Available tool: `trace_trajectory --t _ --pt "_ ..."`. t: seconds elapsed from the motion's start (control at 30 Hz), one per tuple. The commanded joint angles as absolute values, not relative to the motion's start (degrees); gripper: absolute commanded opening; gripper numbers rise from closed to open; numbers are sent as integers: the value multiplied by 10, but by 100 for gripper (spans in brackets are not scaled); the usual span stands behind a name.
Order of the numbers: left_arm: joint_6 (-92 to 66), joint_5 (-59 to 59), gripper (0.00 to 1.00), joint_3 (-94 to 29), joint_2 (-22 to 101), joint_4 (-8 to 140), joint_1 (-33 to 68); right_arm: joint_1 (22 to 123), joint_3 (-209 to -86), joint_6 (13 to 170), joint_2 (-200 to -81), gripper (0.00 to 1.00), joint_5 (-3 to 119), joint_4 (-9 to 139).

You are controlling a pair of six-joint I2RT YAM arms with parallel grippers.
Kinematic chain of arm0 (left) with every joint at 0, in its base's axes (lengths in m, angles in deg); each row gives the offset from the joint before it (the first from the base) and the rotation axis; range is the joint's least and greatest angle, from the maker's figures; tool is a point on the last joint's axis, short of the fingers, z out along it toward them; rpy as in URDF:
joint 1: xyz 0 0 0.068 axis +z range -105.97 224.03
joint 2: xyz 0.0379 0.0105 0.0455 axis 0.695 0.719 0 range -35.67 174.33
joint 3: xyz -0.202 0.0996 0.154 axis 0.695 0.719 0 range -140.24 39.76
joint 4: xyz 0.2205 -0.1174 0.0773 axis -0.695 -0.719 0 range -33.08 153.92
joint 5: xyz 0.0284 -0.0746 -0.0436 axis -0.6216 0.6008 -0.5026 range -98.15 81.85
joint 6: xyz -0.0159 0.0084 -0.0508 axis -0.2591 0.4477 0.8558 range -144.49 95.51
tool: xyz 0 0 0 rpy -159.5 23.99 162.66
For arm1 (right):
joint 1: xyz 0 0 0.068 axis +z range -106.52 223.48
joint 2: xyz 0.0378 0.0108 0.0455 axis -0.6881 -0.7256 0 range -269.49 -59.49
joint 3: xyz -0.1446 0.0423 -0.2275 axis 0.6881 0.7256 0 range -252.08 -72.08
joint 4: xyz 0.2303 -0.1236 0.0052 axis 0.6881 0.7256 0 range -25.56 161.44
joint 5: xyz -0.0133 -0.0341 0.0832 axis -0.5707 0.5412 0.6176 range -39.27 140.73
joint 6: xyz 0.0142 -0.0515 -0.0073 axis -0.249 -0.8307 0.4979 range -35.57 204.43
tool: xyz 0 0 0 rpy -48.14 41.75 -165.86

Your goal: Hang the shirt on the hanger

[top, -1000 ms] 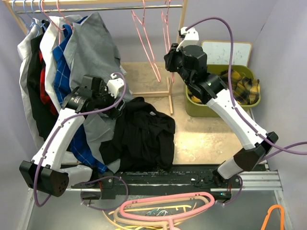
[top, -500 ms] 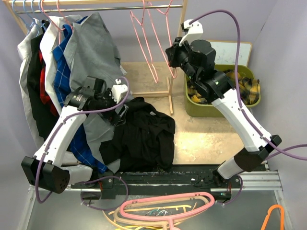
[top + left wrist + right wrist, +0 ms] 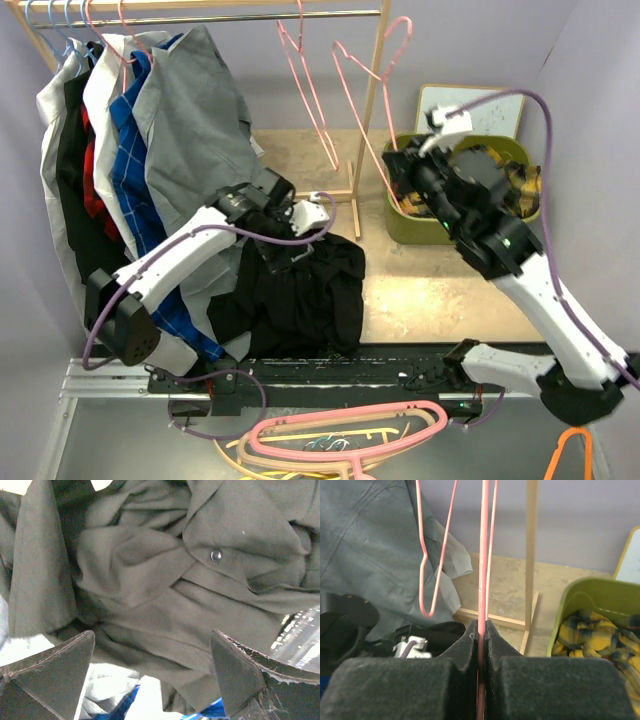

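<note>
My right pincer (image 3: 481, 627) is clamped shut on the hanger (image 3: 484, 555), pinching one thin pink wire between the pads. From above, the hanger stands tilted in the air beside the rack (image 3: 372, 110). Its hook is to the right of the post and, as far as I can tell, free of the rail. It hangs just above the near-left corner of the bin (image 3: 415, 228).

My left pincer (image 3: 152, 635) is wide open and holds nothing. It hovers just over the shirt (image 3: 300, 290), which lies crumpled on the surface (image 3: 430, 285) between my two arms. Its lower edge lies at the near rim of the surface.

I judge the shirt limp and light. It will sag, fold over itself and drag extra layers along if I bite deep. The wrist view shows a button (image 3: 216, 555) on a folded band of cloth, so the placket or collar is close under my fingers. That doubled edge is the firmest place to take hold, and lifting there should let the body hang open.

The hanger is stiff, slight and smooth. Held on a single wire it may swivel in my grip once cloth pulls on it, so I would feed one shoulder in slowly.
</note>
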State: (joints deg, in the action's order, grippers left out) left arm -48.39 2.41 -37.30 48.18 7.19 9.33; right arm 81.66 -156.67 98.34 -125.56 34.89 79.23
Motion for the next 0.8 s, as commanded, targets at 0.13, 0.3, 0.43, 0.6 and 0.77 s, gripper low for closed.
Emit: trace_trajectory --t 0.13,0.3,0.43,0.6,0.77 --pt "-504 -120 100 -442 547 182 61 814 -1415 1033 -1032 0 342 810" --pt "-512 -118 84 -480 606 189 61 814 -1336 1087 -935 0 364 846" --pt "-515 -116 64 -495 646 185 61 814 -1308 1127 -891 0 375 894" --pt "-516 -113 67 -497 664 186 61 814 -1265 1178 -845 0 393 942" --pt "-520 -139 64 -488 673 201 61 814 -1221 1235 -813 0 441 975"
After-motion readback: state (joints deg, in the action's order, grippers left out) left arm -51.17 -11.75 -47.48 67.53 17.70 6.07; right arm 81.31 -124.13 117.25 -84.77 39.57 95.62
